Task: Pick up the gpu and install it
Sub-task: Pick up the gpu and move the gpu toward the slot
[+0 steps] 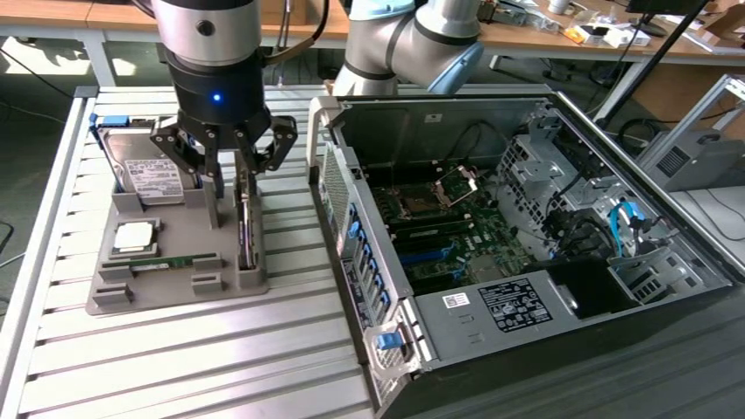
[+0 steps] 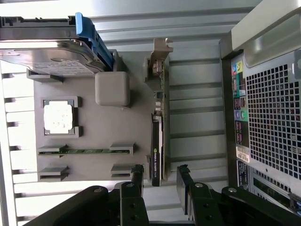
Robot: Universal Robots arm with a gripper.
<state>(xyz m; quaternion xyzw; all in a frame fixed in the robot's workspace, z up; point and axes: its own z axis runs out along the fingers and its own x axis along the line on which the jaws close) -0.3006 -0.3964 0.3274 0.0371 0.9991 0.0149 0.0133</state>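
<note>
- Exterior view: the pincer hangs over the grey holder on the desk. Its fingers are partly open and it holds nothing.
- The gpu stands on its thin edge in a slot of the holder, on the side nearest the open computer case. The pincer is right above one end of it.
- The hard drive, a square chip and the green memory stick sit in the holder too, on the side away from the case.
- Wrist view: the gpu looks like a thin dark strip, with its metal bracket at the far end. The pincer has one finger on each side of the near end. There is a little gap on both sides, so it does not seem to touch yet.
- To do this well, I think the card should sit right in the middle of the two fingers. Then both press at once and the card does not tip.
- Squeeze the flat sides gently but firmly. The card is thin and may bend, and held by one end it could droop.
</note>
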